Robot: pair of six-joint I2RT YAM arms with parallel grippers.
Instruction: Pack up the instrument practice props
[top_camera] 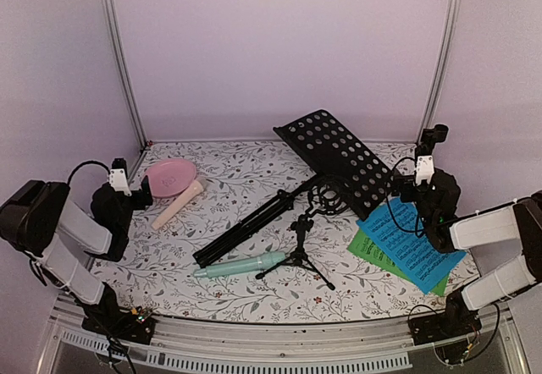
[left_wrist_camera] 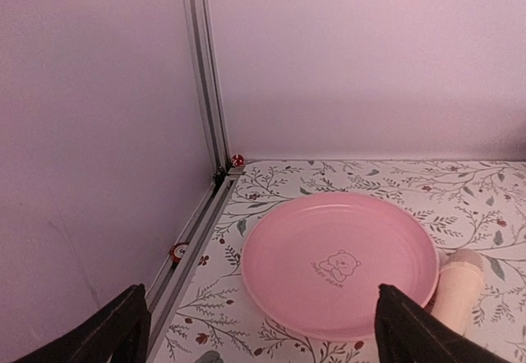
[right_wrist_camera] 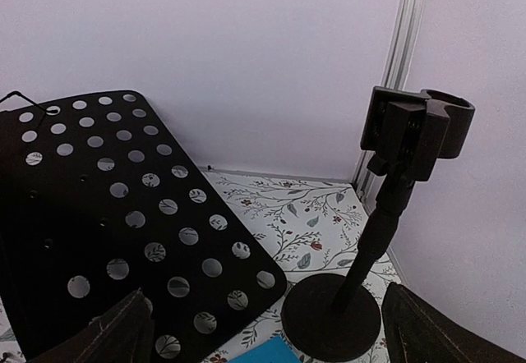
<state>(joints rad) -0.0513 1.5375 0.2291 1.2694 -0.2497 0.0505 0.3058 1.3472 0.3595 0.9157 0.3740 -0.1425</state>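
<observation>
— Two tools: how do they stand?
— Both gape wide, holding nothing: left tool (left_wrist_camera: 261, 330) by the plate (left_wrist_camera: 341, 264) and beige mic (top_camera: 178, 203), right tool (right_wrist_camera: 275, 334) beside the sheets (top_camera: 406, 243). Rack (top_camera: 339, 156) lies mid-counter, mint mic (top_camera: 241, 265) and tripod (top_camera: 298, 251) nearer the arms.

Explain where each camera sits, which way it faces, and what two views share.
Top external: above and behind the robot, looking down over the table; the left arm and right arm show, with left gripper and right gripper.
Left wrist: on the left arm, facing the far-left corner and pink plate; its open fingers show below.
Right wrist: on the right arm, facing the music rack and far-right corner; its open fingers show below.
Shared: top and left wrist views both show the pink plate.
</observation>
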